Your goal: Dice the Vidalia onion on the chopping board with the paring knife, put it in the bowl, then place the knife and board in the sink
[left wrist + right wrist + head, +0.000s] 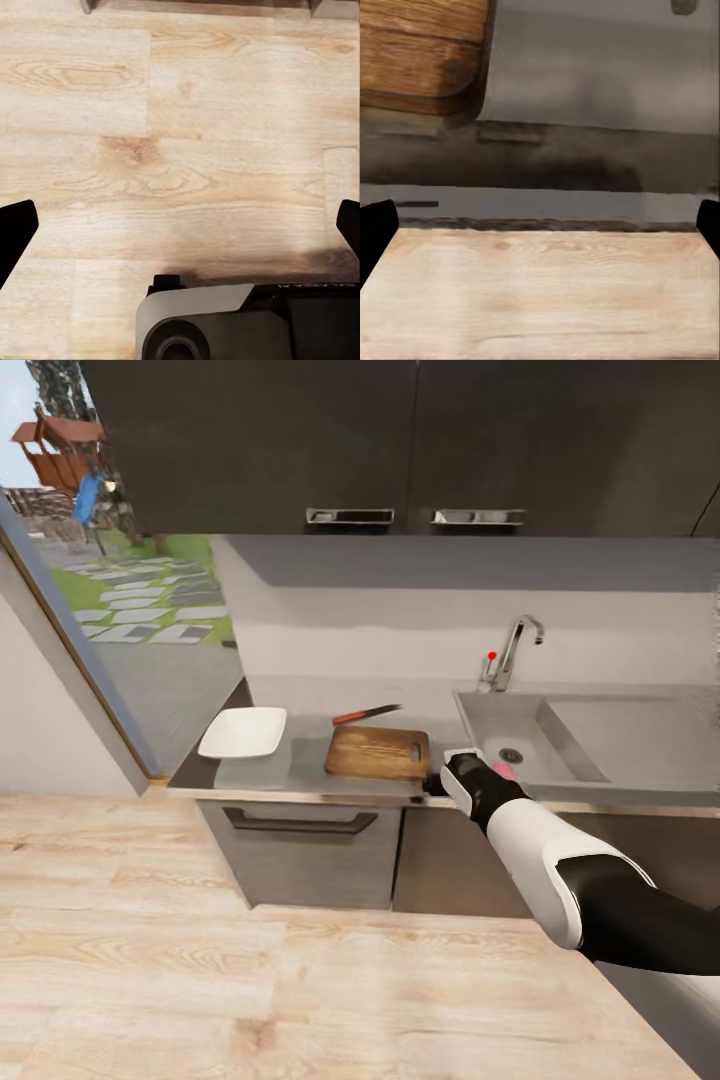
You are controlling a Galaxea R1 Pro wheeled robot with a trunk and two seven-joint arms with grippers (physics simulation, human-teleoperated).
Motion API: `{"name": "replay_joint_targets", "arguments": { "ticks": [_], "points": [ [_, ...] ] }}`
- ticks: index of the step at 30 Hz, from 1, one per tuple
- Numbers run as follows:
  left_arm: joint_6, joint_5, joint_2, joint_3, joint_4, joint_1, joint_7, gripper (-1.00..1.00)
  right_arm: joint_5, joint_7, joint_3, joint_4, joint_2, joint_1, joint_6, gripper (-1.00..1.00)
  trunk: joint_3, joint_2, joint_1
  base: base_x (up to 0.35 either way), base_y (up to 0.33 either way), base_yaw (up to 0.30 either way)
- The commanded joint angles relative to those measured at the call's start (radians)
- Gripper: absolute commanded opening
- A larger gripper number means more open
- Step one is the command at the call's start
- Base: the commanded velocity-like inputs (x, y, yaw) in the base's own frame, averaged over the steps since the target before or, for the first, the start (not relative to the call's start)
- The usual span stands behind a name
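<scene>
The right gripper [462, 768] hangs over the front edge of the countertop [440, 705], between the chopping board [379, 752] and the sink [520, 735]. In the right wrist view its two fingertips [376, 229] stand wide apart with nothing between them, so it is released. A pinkish thing just beside the wrist, in the basin near the drain, is probably the Vidalia onion [506, 771]; the arm covers most of it. I judge the arm is placed here to reach down to the cabinet door below the counter.

The paring knife [366, 713] lies behind the board toward the back edge, and the white bowl [243, 733] sits near the left end of the countertop. The tap [515, 648] rises at the back edge of the sink, away from the reach. The left gripper [180, 232] faces the wooden floor [180, 112], fingers also spread and empty.
</scene>
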Motion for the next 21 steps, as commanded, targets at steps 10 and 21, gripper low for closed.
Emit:
{"name": "replay_joint_targets", "arguments": {
  "ticks": [10, 21],
  "points": [
    [-0.003, 0.007, 0.001, -0.003, 0.0, 0.0, -0.003, 1.0, -0.006, -0.004, 0.007, 0.003, 0.0, 0.018, -0.074, 1.0, -0.002, -0.002, 0.0, -0.219, 0.0, 0.0],
    [-0.003, 0.007, 0.001, -0.003, 0.0, 0.0, -0.003, 1.0, 0.078, 0.032, 0.007, 0.01, -0.002, 0.174, -0.351, 1.0, -0.002, -0.002, 0.0, -0.009, 0.0, 0.0]
  ]
}}
